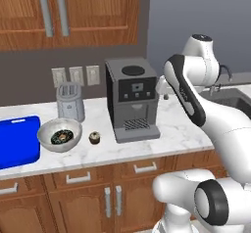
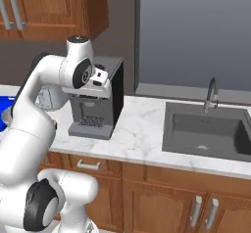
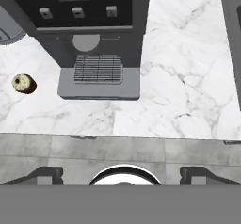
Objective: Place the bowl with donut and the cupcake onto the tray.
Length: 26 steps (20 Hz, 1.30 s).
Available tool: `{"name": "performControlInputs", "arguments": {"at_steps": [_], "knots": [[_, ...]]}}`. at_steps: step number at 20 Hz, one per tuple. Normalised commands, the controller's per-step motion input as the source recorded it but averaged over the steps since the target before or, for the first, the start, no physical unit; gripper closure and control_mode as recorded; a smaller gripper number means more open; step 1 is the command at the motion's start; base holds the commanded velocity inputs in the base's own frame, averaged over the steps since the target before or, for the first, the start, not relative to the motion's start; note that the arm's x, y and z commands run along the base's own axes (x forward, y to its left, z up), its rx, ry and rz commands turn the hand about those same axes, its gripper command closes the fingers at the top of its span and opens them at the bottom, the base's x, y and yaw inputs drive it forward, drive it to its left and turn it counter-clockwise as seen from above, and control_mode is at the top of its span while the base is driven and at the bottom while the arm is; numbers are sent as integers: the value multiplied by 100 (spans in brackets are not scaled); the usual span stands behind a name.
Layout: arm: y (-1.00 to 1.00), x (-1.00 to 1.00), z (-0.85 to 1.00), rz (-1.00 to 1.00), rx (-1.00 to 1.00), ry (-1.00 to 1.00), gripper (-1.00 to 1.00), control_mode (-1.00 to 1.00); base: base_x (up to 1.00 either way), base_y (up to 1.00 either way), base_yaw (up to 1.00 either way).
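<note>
No readable brand or label anywhere; the coffee machine (image 1: 131, 100) front has small buttons and a display, but we can't make out any text on them.

On the marble worktop (image 1: 181, 124), from the left base view: blue tray (image 1: 17, 141) at the far left, the bowl (image 1: 60, 134) just beside its right edge with the donut (image 1: 62, 137) lying inside, then the cupcake (image 1: 95, 138) standing alone between bowl and coffee machine, close to both but touching neither. Grey toaster (image 1: 70, 102) sits behind the bowl against the wall, under three wall sockets (image 1: 76, 75). Sink (image 2: 208, 130) with faucet (image 2: 210, 94) is set into the worktop well to the right of the machine.

The coffee machine stands between the arm and the task items; in the right base view the arm itself covers only the upper front of the machine.

In the hand view we look down on the machine's drip grille, cupcake (image 3: 24, 84) to its left. Tool (image 3: 121, 173) fingertips (image 3: 45, 175) sit wide apart at the bottom corners: released, nothing between them, touching nothing, high above the worktop edge.
</note>
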Motion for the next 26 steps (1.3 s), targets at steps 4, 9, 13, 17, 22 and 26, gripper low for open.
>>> {"name": "performControlInputs", "arguments": {"at_steps": [4,9,13,17,22,26], "knots": [[0,0,0,0,0,0,-100,100,0,89,0],[0,0,0,0,0,0,-100,100,0,85,0],[0,0,0,0,0,0,-100,100,0,81,0],[0,0,0,0,0,0,-100,100,0,73,0],[0,0,0,0,0,0,-100,100,0,61,0],[0,0,0,0,0,0,-100,100,2,25,0]]}}
